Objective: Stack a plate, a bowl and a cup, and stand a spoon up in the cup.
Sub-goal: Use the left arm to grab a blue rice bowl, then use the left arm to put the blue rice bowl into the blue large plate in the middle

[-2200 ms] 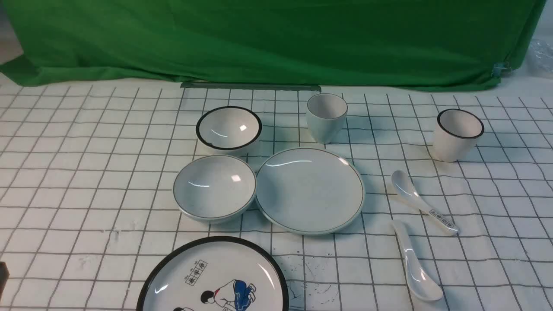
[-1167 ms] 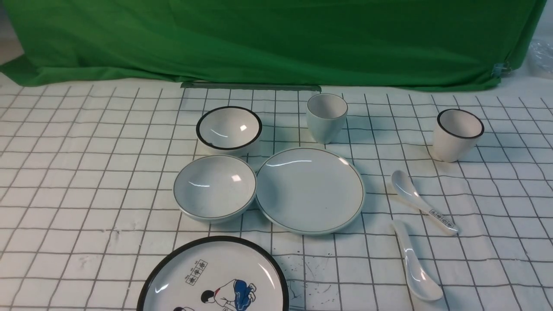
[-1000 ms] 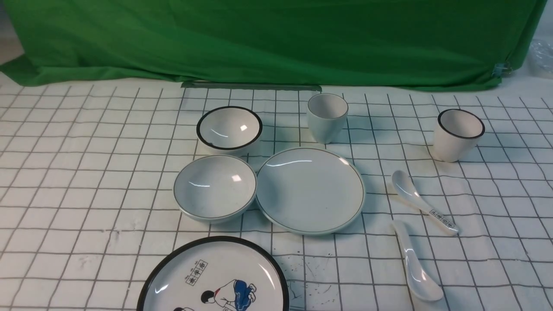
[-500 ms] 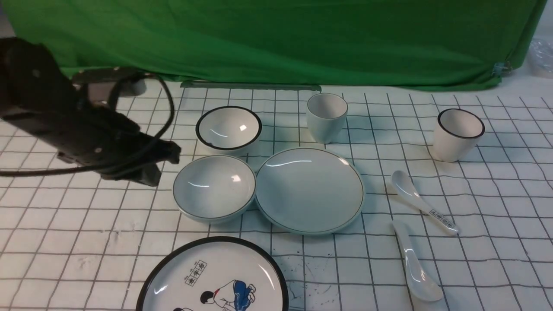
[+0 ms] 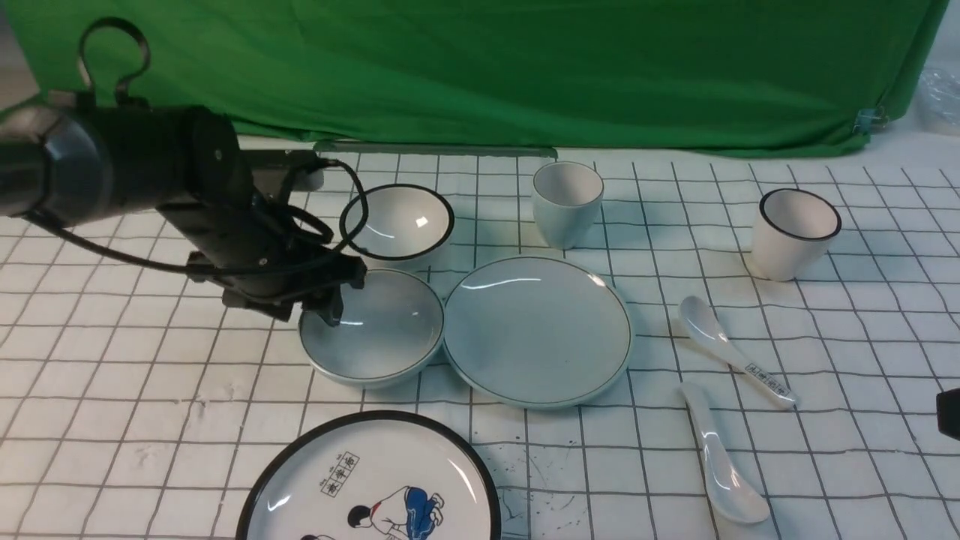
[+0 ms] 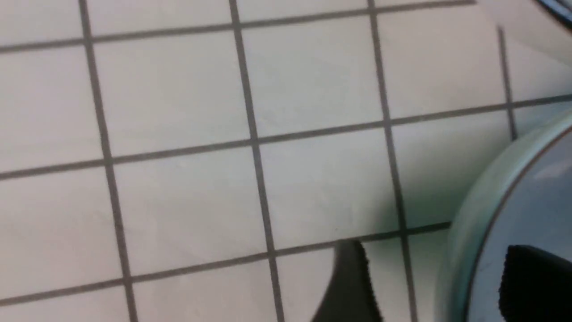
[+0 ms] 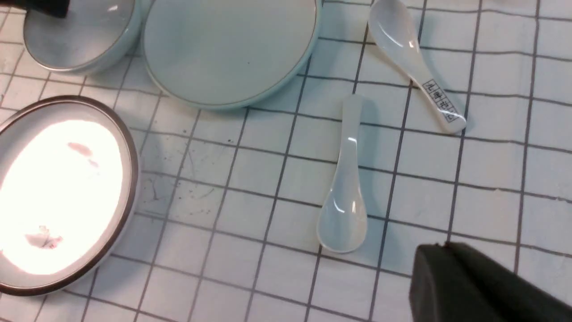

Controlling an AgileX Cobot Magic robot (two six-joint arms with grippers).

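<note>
Right of the left pincer (image 5: pixel 311 315) on the gridded tabletop (image 5: pixel 135 375) lay the plate (image 5: pixel 538 330), just beside the bowl (image 5: pixel 382 337). That pincer stood open wide, straddling the bowl's rim without clamping it. Farther right and beyond it stood the cup (image 5: pixel 567 204). Near the right pincer (image 7: pixel 442 268), its opening impossible to tell, lay the spoon (image 7: pixel 346 179).

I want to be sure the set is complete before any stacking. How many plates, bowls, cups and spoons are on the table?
Plates: 2, the plain plate and the cartoon plate.
Bowls: 2, the pale bowl and the black-rimmed bowl.
Cups: 2, the pale cup and the black-rimmed cup.
Spoons: 2, the plain spoon and the printed spoon.
Total: 8.
</note>
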